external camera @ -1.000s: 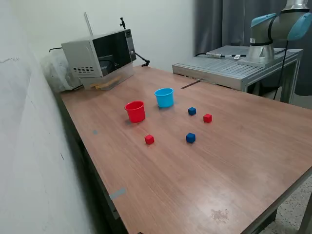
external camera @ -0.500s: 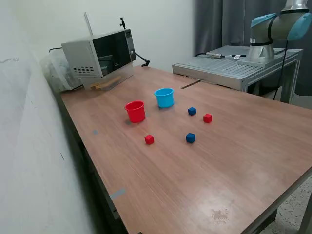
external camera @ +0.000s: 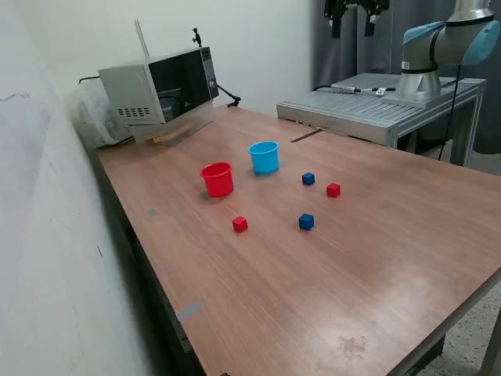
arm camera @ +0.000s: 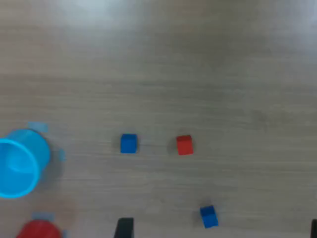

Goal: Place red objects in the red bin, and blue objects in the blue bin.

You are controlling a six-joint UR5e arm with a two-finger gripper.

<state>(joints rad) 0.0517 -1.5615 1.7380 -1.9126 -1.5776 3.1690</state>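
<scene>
Red cubes [external camera: 239,224] [external camera: 333,189] and blue cubes [external camera: 306,222] [external camera: 308,178] loose on the wooden table [external camera: 376,258], none inside a cup. Far below the gripper [external camera: 354,14], which hangs high with jaws spread, clasping nothing (only the finger tips show at the wrist view's edge). Red cup [external camera: 218,179] and light blue cup [external camera: 264,157] upright, side by side, also well beneath the jaws.

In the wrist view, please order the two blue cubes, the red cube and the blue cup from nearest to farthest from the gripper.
1. Lone blue cube, close by the gripper.
2. Red cube, farther out.
3. Second blue cube, between the red cube and the cup.
4. Blue cup, at the picture's edge.
</scene>
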